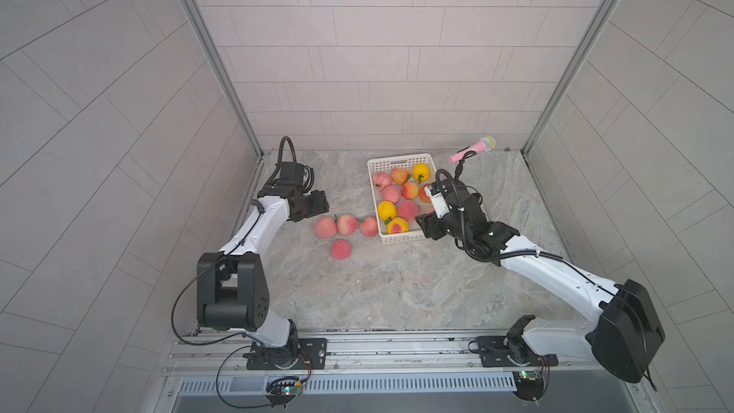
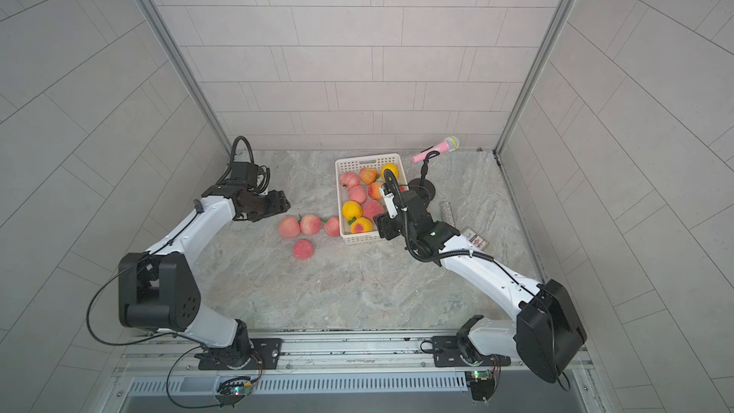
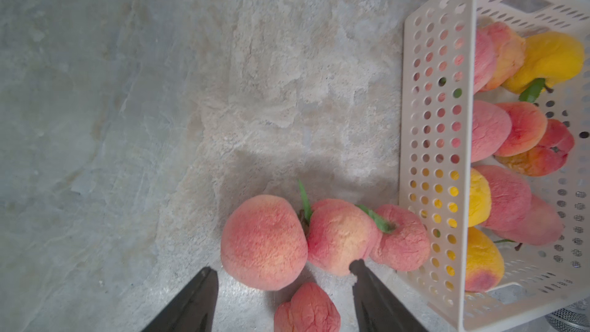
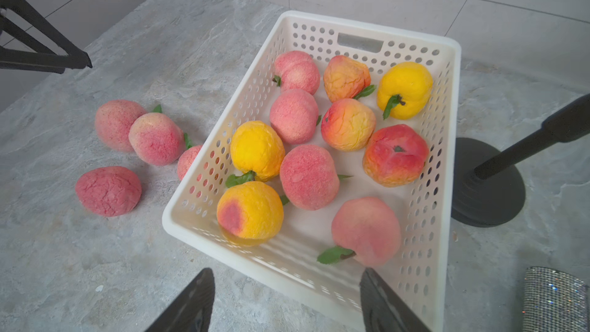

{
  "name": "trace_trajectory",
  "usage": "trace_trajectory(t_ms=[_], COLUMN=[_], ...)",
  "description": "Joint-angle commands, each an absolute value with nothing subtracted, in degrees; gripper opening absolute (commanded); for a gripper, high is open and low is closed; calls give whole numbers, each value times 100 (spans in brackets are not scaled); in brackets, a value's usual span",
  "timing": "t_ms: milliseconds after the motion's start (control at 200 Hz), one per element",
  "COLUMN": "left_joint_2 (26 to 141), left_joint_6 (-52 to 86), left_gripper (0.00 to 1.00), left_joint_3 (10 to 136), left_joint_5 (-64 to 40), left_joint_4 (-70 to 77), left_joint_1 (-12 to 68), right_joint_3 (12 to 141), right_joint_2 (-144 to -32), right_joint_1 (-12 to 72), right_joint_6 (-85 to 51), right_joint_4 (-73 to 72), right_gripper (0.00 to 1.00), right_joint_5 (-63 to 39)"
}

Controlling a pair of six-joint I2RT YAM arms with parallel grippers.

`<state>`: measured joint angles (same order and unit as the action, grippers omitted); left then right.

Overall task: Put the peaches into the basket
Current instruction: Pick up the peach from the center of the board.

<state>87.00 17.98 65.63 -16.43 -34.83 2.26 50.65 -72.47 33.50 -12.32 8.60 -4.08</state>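
Table (image 1: 357,292) of grey marble carries everything. Basket (image 1: 398,159) sits toward the far side, its long axis running away from the robot's base, with 10 peaches already inside. Your left gripper (image 3: 282,266) hangs empty with its jaws well apart, just short of the 4 loose peaches (image 1: 347,224). They lie between it and the basket's long wall: 3 in a row toward that wall, 1 (image 1: 341,249) apart. The left arm looks nearer. Your right gripper (image 4: 287,271) is spread and empty at the basket's near end. The print on the card (image 2: 474,238) is too small to read.
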Motion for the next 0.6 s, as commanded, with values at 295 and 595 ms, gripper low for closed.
trace_trajectory(t_ms=[295,595], left_joint_2=[9064,9462], left_joint_6=[2032,2093], left_gripper=[80,83], left_joint_3=[6017,5994], left_joint_5=[-1114,-1102], left_joint_4=[-3383,-3174], left_joint_1=[474,603], right_joint_3=[4985,4975], right_joint_2=[-7266,-7273], right_joint_1=[3370,3371], right_joint_6=[-1372,-1345], right_joint_4=[588,581], right_gripper=[73,73], right_joint_5=[-738,-755])
